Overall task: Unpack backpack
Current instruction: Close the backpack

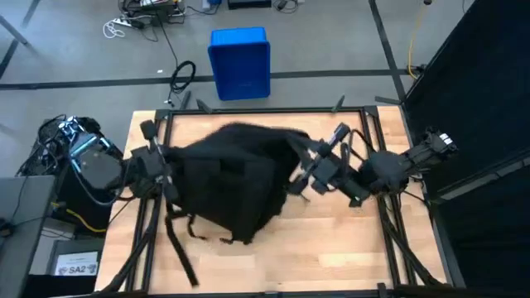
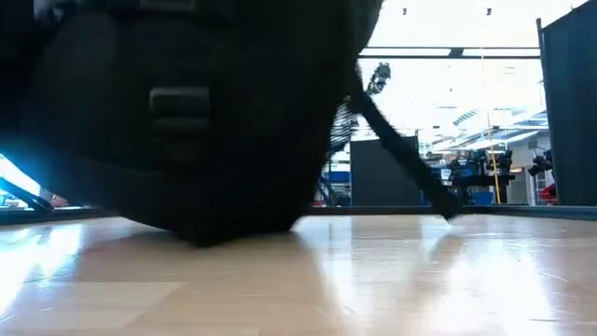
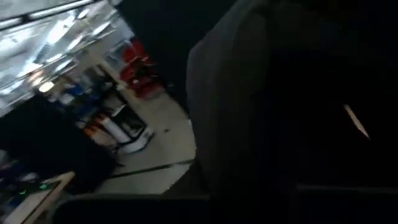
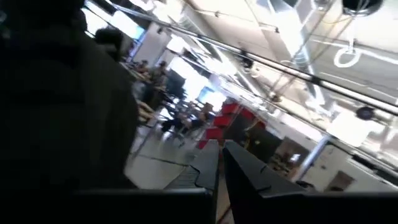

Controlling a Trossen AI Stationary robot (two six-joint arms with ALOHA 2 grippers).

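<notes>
The backpack (image 1: 228,182) is a big rounded mass of black fabric, slumped over the left and middle of the wooden table (image 1: 331,248), with black straps (image 1: 178,248) trailing toward the table's near edge. In the low view it bulges just above the tabletop, one strap hanging taut beside it. The left gripper (image 1: 161,174) presses against the backpack's left side, the right gripper (image 1: 302,174) against its right side, both arms reaching inward; whether either pincer is clenched cannot be told. No writing on the backpack is readable. Behind the table, a blue plastic box (image 1: 240,62) stands on the floor.
</notes>
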